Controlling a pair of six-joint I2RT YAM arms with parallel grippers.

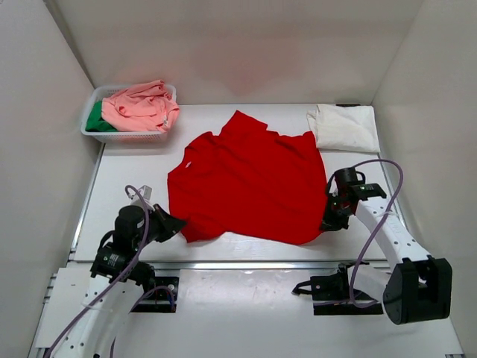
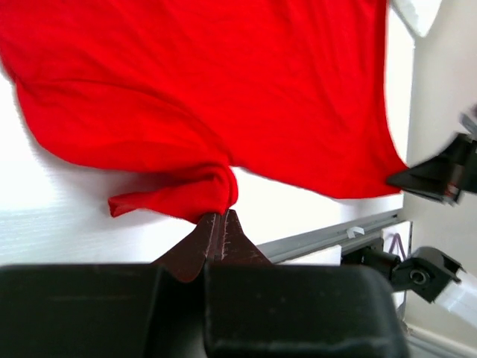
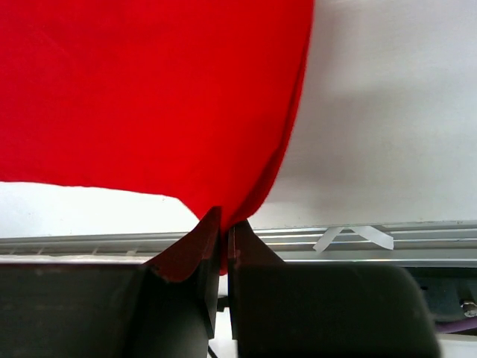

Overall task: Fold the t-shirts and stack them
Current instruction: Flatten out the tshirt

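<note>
Left gripper (image 2: 221, 217) is clamped on a bunched near corner of the red shirt (image 1: 250, 183), and right gripper (image 3: 223, 218) is clamped on its other near corner. It lies spread mid-table (image 1: 127, 186). Beyond it, the folded cream shirt (image 1: 344, 127) touches its far-right edge. The basket (image 1: 127, 136) at far left holds the pink shirt (image 1: 141, 106) and green shirt (image 1: 95, 119).

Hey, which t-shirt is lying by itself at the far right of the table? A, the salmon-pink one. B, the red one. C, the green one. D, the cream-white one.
D: the cream-white t-shirt lies there; the salmon-pink t-shirt and green t-shirt sit in the white mesh basket.
</note>
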